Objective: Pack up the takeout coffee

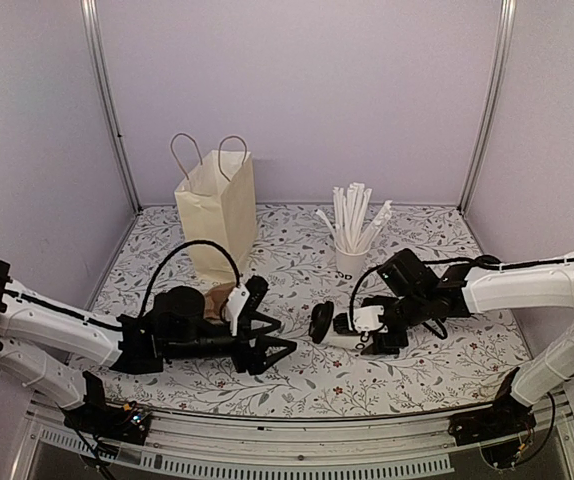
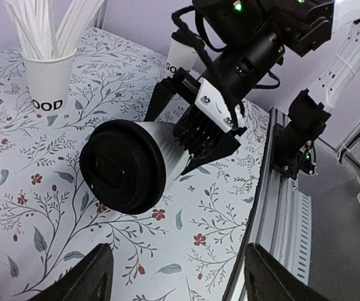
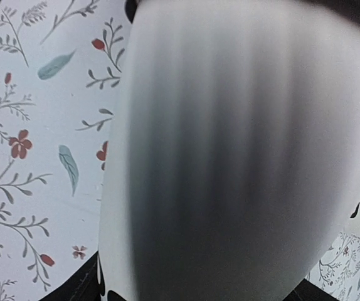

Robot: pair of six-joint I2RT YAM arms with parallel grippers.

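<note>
Flower-printed cloth (image 1: 417, 375) covers the table between lilac walls (image 1: 297, 90). Nearest us, the left gripper (image 2: 179, 263) stands open and empty, its black fingers spread toward the wide white paper takeout coffee cup (image 2: 164, 141). The cup lies on its side at mid-table. Its long axis runs left to right, with the black round plastic lid (image 2: 122, 168) facing the left gripper and the base toward the right arm. The right gripper (image 1: 367, 325) clamps the white wall from both sides. We judge the cup light, thin-walled and easily dented, its lid liable to pop; the firmer band just below the lid looks the safest hold. Beyond stand a white cup of long white straws (image 1: 350, 260) and, farthest, an upright cream paper bag with cord handles (image 1: 217, 215).
</note>
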